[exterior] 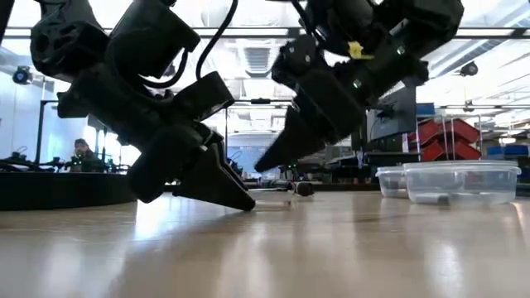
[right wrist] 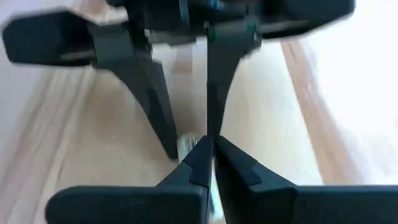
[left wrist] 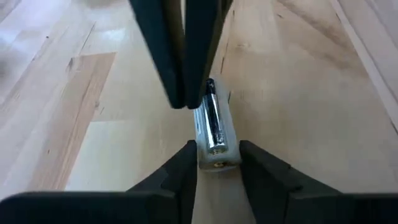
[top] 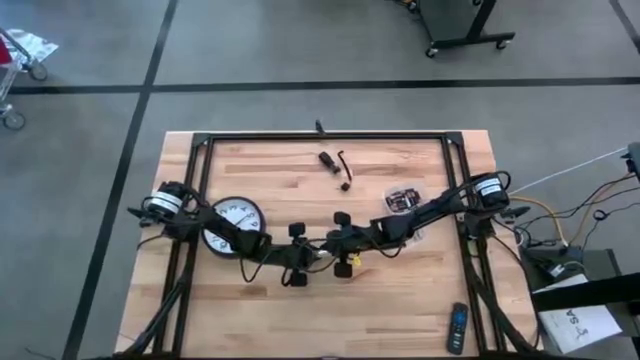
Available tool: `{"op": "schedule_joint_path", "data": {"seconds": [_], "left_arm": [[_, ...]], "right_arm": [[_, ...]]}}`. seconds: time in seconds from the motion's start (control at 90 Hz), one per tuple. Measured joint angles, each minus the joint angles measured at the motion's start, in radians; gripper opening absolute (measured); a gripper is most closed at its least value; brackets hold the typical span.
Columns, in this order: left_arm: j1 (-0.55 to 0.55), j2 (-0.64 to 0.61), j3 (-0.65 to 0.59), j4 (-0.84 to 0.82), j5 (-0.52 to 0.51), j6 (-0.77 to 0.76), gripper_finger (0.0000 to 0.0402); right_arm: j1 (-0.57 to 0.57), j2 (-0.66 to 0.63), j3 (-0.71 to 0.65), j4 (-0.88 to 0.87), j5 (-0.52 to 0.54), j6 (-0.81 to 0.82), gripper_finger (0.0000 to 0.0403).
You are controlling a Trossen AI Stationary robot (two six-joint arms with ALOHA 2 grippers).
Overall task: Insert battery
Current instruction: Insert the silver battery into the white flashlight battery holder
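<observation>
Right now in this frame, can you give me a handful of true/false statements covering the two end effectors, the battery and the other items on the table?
1. The left end effector grips a clear plastic holder carrying a silver cylindrical battery. True.
2. The right end effector is parked at the table's edge. False: it meets the left one mid-table.
3. A round white wall clock lies under the left arm. True.
4. The black remote control is beside the clock. False: it lies at the near right edge.
5. Clear plastic containers stand on the light wooden table. True.

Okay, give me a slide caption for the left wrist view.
Left gripper holds a clear battery holder on the wooden table while the right gripper presses in the battery.
</observation>
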State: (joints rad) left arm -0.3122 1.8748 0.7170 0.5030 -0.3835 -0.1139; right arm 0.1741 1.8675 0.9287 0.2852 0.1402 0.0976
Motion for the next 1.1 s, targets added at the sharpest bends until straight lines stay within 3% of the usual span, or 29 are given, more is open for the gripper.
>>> {"op": "schedule_joint_path", "data": {"seconds": [0.167, 0.5, 0.889, 1.1], "left_arm": [[0.0, 0.0, 0.0, 0.001, 0.0, 0.0, 0.0099], [0.0, 0.0, 0.0, 0.001, 0.001, 0.0, 0.0099], [0.002, 0.0, 0.0, 0.001, 0.001, -0.005, 0.01], [0.002, 0.0, 0.0, 0.0, 0.001, -0.004, 0.01]], "right_arm": [[0.002, 0.0, -0.028, 0.029, 0.001, 0.007, 0.0], [-0.002, 0.0, -0.142, 0.338, -0.014, -0.004, 0.0], [-0.011, 0.108, -0.149, 0.406, -0.036, 0.062, 0.0], [-0.011, 0.098, -0.149, 0.393, -0.036, 0.045, 0.0]]}}
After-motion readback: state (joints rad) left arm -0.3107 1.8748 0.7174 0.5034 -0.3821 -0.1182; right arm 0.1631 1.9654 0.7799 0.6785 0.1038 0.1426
